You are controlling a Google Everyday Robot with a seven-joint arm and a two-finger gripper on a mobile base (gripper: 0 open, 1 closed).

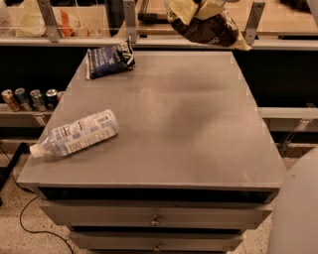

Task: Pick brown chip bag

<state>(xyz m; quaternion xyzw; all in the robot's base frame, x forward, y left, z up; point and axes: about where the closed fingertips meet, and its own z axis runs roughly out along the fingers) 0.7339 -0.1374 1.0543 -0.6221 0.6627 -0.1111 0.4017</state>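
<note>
The brown chip bag (206, 26) hangs in the air above the far edge of the grey table (198, 129), at the top of the camera view. It is wrinkly, with a dark brown middle and pale yellow ends. My gripper (211, 2) is at the very top edge, mostly cut off, and is shut on the bag's upper part. The bag is well clear of the tabletop.
A smaller dark blue snack bag (110, 59) lies at the table's far left. A plastic water bottle (74, 134) lies on its side near the left edge. Several cans (30, 98) stand on a low shelf to the left. My body (298, 208) fills the lower right corner.
</note>
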